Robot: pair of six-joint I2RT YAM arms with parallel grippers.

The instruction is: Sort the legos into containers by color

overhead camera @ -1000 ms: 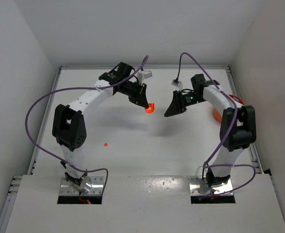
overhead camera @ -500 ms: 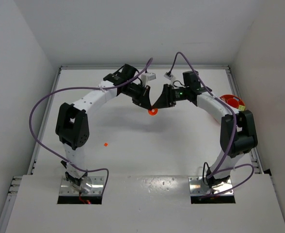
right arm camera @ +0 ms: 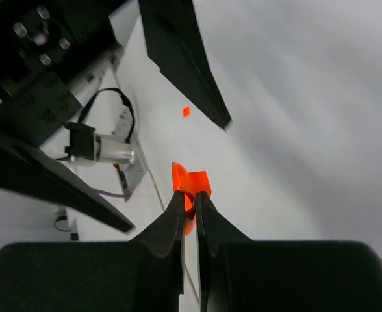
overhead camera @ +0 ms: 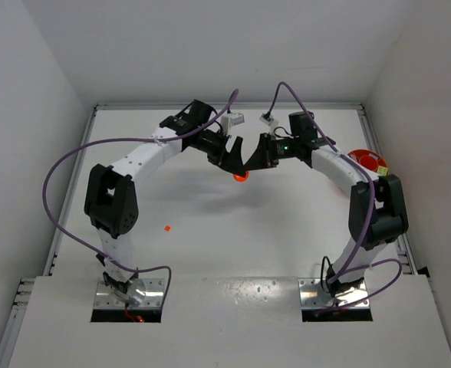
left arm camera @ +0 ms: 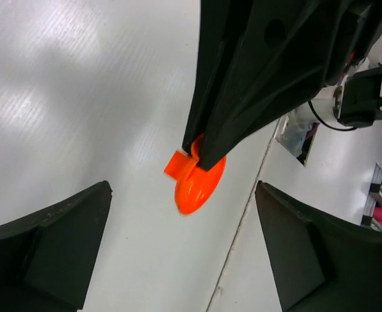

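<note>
legos: one orange-red brick (overhead camera: 167, 228) lies alone on the table (overhead camera: 233, 245), well apart from both arms.
change: we see the small orange cup (overhead camera: 241, 175) change hands; the left fingers (overhead camera: 227, 157), shut a moment ago, now stand wide, while the right fingers (overhead camera: 254, 159) pinch its rim.
meaning: we judge the handover done, with the cup held over mid-table.
surroundings: orange bowl (overhead camera: 366, 161) at the right edge; the left fingers flank the cup closely.

Glossy plastic cup (left arm camera: 197, 188) (smooth table (left arm camera: 80, 97))
</note>
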